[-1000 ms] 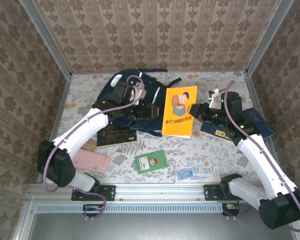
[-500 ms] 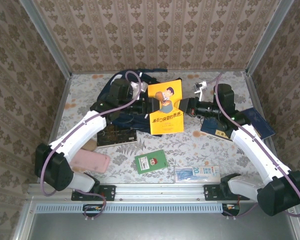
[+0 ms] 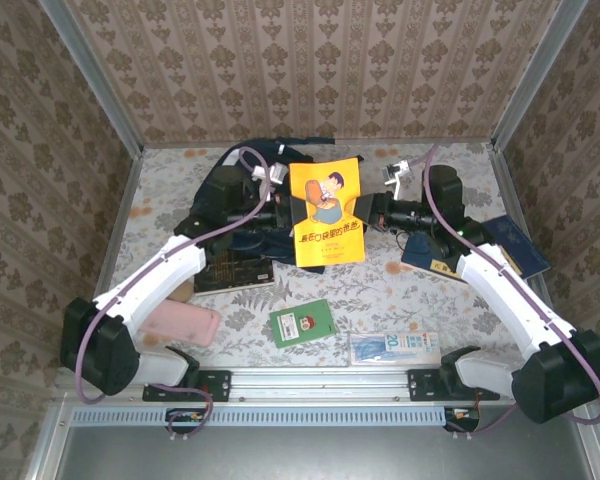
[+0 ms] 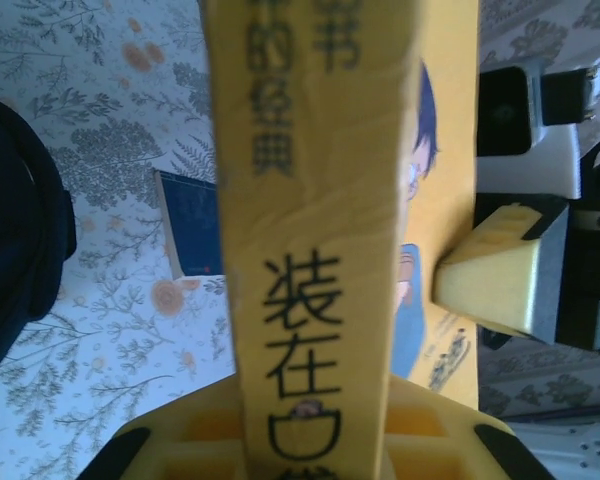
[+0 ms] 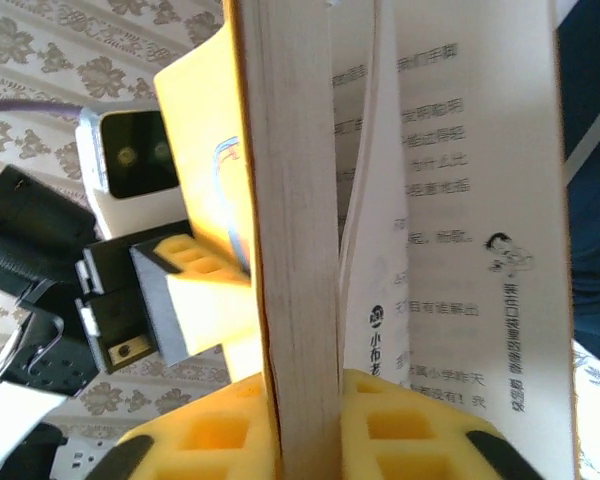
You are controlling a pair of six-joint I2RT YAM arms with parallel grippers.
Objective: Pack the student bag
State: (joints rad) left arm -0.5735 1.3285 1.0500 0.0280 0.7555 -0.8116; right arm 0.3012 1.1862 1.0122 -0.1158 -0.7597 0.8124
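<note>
Left claw (image 3: 283, 203) clamps the yellow book (image 3: 327, 210) over the backpack (image 3: 225, 165). I cannot tell how tightly the right claw (image 3: 368, 212) grips, and with its pages fanning the book could twist free.

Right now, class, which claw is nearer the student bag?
Left. The left claw clamps the yellow book above the student bag; the right claw is across the book, beside the bag.

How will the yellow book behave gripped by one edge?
Probably stiff enough: the yellow book, held by its side edges, shows no sag. Likely to fan open: loose pages splay from the block. Thin, so apt to tip if released.
</note>
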